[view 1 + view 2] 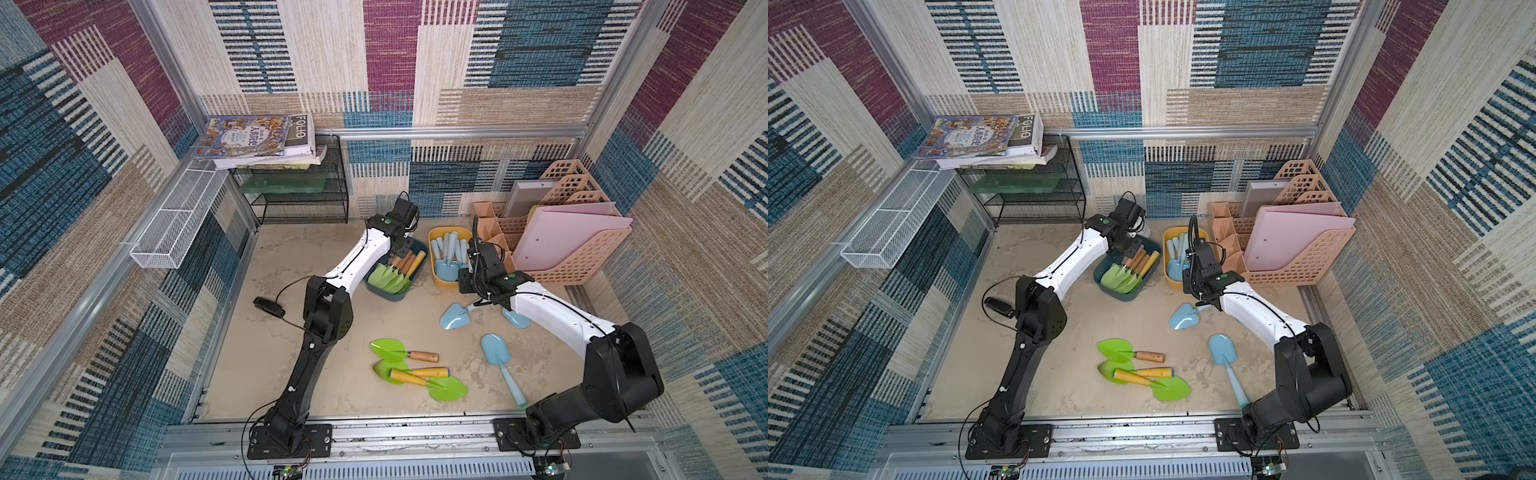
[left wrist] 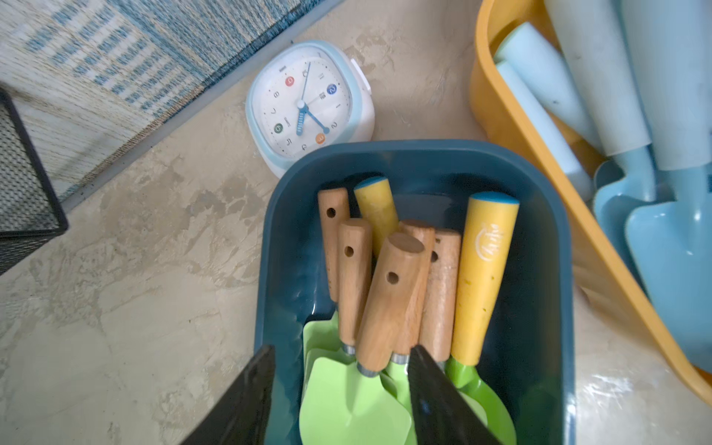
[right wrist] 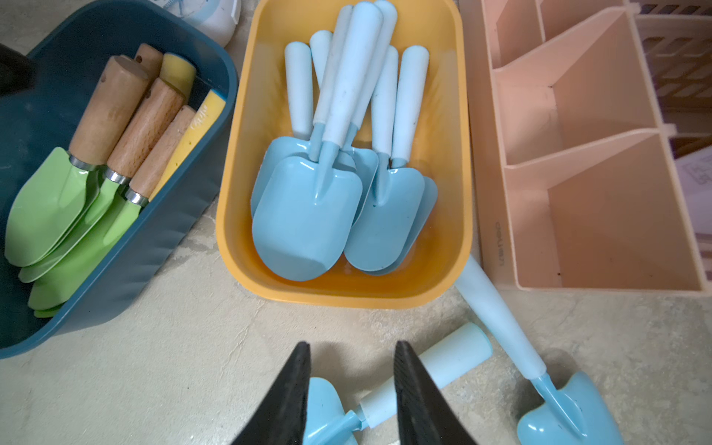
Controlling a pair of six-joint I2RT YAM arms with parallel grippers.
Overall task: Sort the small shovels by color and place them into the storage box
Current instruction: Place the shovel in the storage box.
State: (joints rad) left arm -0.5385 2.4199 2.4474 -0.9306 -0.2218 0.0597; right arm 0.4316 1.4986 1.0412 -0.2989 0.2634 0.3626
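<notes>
Patchwork blue, maroon and beige carpet covers the walls [image 1: 390,62]. A black wire shelf [image 1: 303,208] stands against them, books [image 1: 245,135] atop it, mottled beige tabletop [image 1: 282,249] before it.

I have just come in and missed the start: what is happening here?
Two robot arms sort toy shovels by color. The left gripper hangs open over the dark blue bin of green shovels. The right gripper, open, straddles a blue shovel on the table near the yellow bin of blue ones. Three loose green shovels lie there too.
</notes>
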